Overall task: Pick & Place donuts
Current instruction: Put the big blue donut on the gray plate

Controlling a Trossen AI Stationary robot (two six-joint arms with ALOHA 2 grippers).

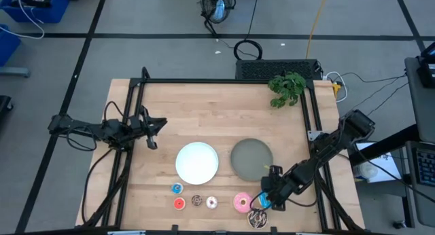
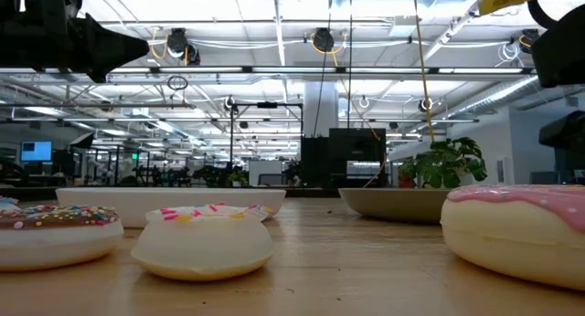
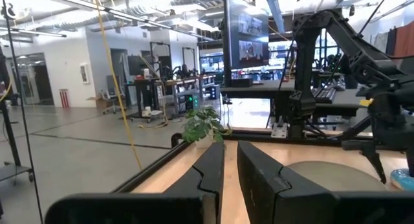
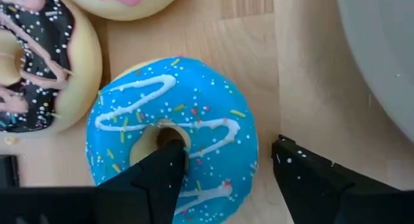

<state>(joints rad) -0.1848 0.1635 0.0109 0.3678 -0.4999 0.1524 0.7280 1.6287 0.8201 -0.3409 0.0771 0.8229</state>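
Note:
The larger blue donut [image 4: 187,114], with white icing lines and sprinkles, lies flat on the table near its near edge, next to the pink donut [image 1: 241,202] and the dark brown donut [image 1: 257,219]. My right gripper [image 4: 226,153] is open right above it, pointing down. One finger stands in the hole and the other outside the ring, toward the grey plate [image 1: 251,159]. The tiny donuts lie in a cluster: blue [image 1: 177,188], red [image 1: 179,203], brown [image 1: 197,201] and whitish-pink [image 1: 212,203]. My left gripper [image 1: 152,132] is shut and waits over the table's left side. My right gripper comes at the blue donut from above. One fingertip [image 4: 169,153] sits in the donut's hole [image 4: 165,134]; I cannot tell whether it touches the ring. The other fingertip [image 4: 291,166] stands clear of the outer rim [image 4: 253,160]. The donut lies flat on the table.
A white plate [image 1: 197,161] lies left of the grey plate at mid-table. A green plant [image 1: 287,87] stands at the far right corner. A black frame rail [image 1: 224,81] runs along the far edge, with more rails down both sides.

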